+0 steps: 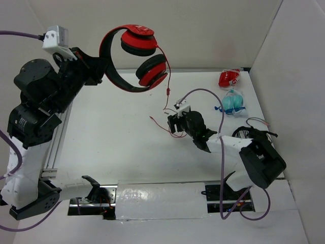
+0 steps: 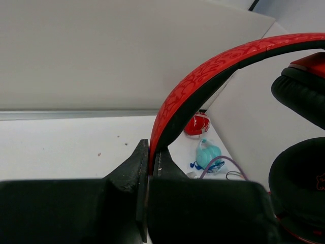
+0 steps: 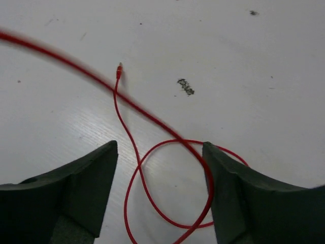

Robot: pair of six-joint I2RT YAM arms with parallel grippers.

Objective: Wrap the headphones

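At the upper left, the left gripper [image 1: 101,71] is clamped on the band of the raised red headphones [image 1: 138,39]. Their thin cable [image 1: 168,81] drops to the table [image 1: 111,132] at centre, where the right gripper [image 1: 174,122] hovers over its loop, jaws wide apart and empty.

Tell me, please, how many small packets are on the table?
2: a red packet at the far right corner and a teal packet just on its near side. Others may be hidden.
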